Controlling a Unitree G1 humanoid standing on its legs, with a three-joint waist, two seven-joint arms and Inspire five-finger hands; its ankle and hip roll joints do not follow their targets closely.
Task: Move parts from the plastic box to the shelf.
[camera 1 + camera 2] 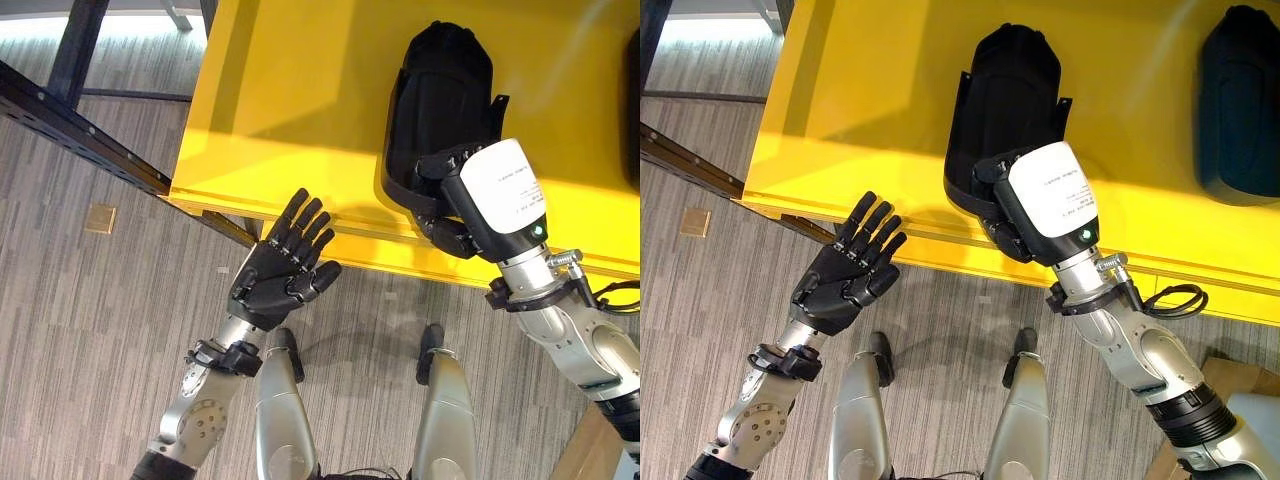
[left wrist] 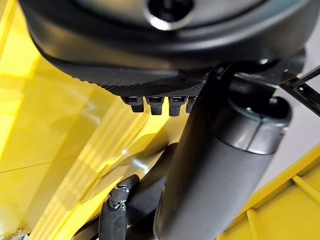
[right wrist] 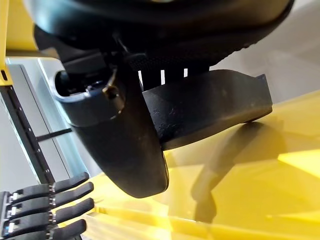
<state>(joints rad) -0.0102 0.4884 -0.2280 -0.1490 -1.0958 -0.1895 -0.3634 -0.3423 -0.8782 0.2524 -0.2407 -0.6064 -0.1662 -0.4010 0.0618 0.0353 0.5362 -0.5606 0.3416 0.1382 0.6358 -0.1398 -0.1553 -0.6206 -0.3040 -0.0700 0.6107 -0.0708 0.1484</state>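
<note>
Black part (image 1: 440, 100) lengthwise above yellow shelf (image 1: 290, 110)

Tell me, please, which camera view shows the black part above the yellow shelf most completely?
The right eye view: the black part shows almost whole above the yellow shelf, the right robot hand at its near end. The left eye view shows much the same. The right wrist view shows just its edge, close up.

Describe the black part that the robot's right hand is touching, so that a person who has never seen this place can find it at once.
Look at the yellow shelf that fills the upper part of the head views. Just above it, near its front edge, about the middle, is a black part with a rounded top and small tabs at its sides. Unlike the other dark part further to the right, it has the right hand gripping its lower end.
</note>
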